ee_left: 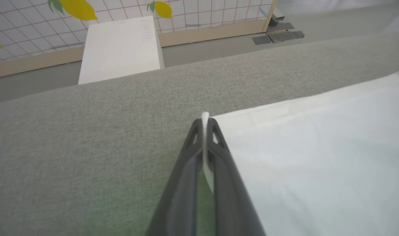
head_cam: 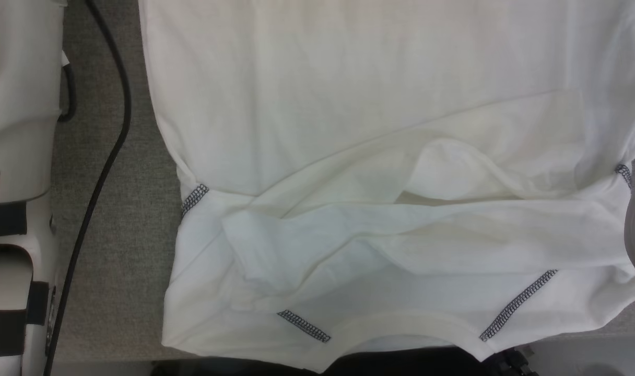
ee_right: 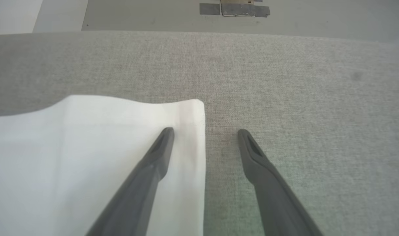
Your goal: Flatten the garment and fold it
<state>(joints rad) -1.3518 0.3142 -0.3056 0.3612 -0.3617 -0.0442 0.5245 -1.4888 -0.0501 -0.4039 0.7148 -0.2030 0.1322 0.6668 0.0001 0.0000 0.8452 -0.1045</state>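
Nearest, the neckline [head_cam: 401, 325] of the white T-shirt [head_cam: 349, 120] lies at the near edge of the grey table [head_cam: 132, 250]. The shirt is spread flat, with rumpled folds across its middle. Left gripper [ee_left: 205, 122] is pinched tight on a hem corner. Right gripper [ee_right: 206, 132] stands wide, one finger over the opposite corner and one over bare table; whether it touches the fabric cannot be told.

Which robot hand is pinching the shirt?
The left gripper: its fingers are shut on a corner of the shirt. The right gripper is open, straddling the shirt edge.
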